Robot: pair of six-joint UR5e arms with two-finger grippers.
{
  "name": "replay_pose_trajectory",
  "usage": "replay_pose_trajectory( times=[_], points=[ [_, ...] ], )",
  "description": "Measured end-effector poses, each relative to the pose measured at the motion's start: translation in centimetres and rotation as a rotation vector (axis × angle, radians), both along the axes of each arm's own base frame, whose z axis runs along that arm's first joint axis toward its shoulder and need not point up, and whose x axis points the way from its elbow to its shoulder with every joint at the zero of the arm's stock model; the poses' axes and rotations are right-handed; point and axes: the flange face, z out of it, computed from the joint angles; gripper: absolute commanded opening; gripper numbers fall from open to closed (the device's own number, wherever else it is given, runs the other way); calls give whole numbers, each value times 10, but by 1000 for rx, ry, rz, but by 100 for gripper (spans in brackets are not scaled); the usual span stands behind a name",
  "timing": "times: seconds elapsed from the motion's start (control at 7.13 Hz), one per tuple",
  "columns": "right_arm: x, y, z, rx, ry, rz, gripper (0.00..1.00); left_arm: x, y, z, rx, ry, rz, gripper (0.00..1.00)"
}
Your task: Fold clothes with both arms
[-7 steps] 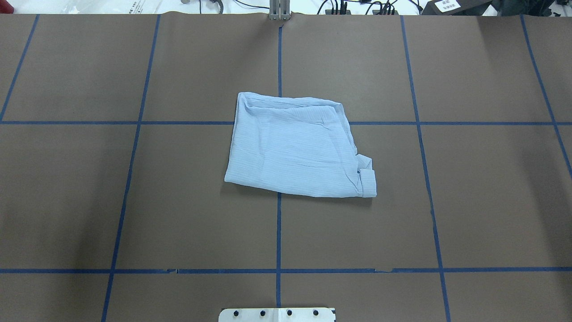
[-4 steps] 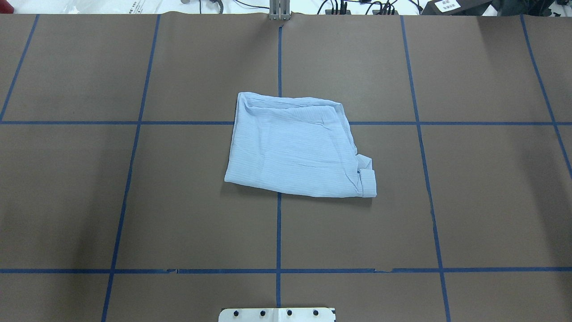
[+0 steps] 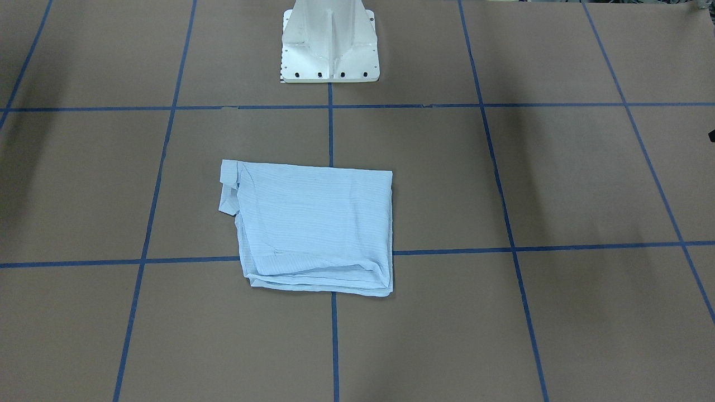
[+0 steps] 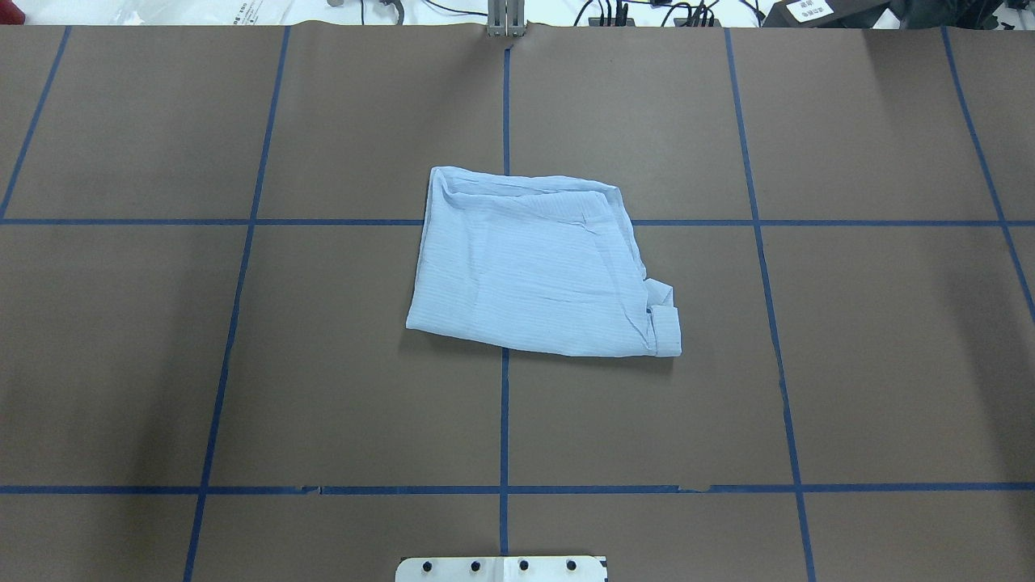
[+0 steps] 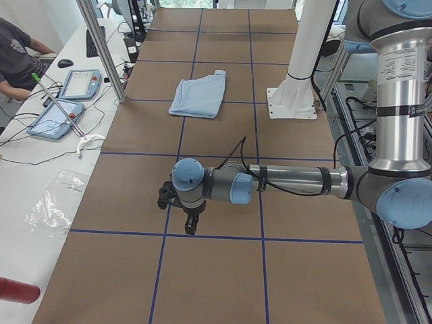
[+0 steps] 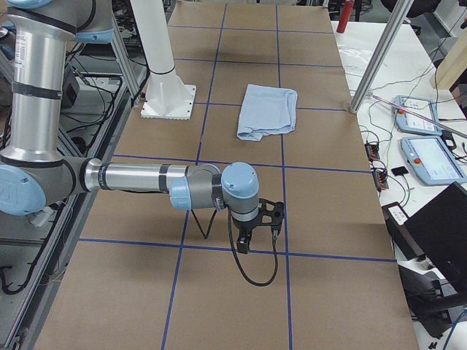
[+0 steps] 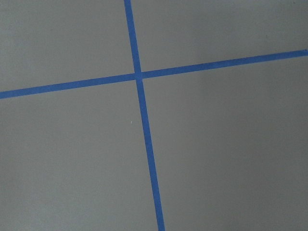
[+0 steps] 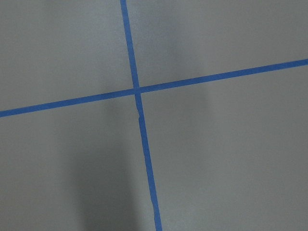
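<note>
The clothes (image 4: 534, 267), a pale light-blue shirt, lie folded into a rough rectangle at the middle of the brown table, with a cuff sticking out at one corner. The same bundle shows as the clothes (image 3: 313, 223), (image 5: 199, 96), (image 6: 268, 109). Neither gripper touches it. The left gripper (image 5: 191, 226) hangs over a blue tape line at the robot's far left end of the table. The right gripper (image 6: 244, 244) hangs the same way at the far right end. I cannot tell whether either is open or shut. Both wrist views show only brown table and crossing blue tape.
The white pedestal base (image 3: 329, 44) stands at the robot's edge, also seen as the base (image 5: 290, 101). Beyond the far edge, a side bench holds tablets (image 5: 77, 84), cables and a metal post (image 5: 101, 47). A seated person (image 5: 13, 54) is there.
</note>
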Motion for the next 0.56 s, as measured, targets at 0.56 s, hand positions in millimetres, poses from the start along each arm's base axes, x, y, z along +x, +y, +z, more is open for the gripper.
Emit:
replay_pose_trajectory(
  times=[0.56],
  points=[
    [-12,-3,2,-20,-14,-28,100,0,0,0,9,0,5,100]
  ],
)
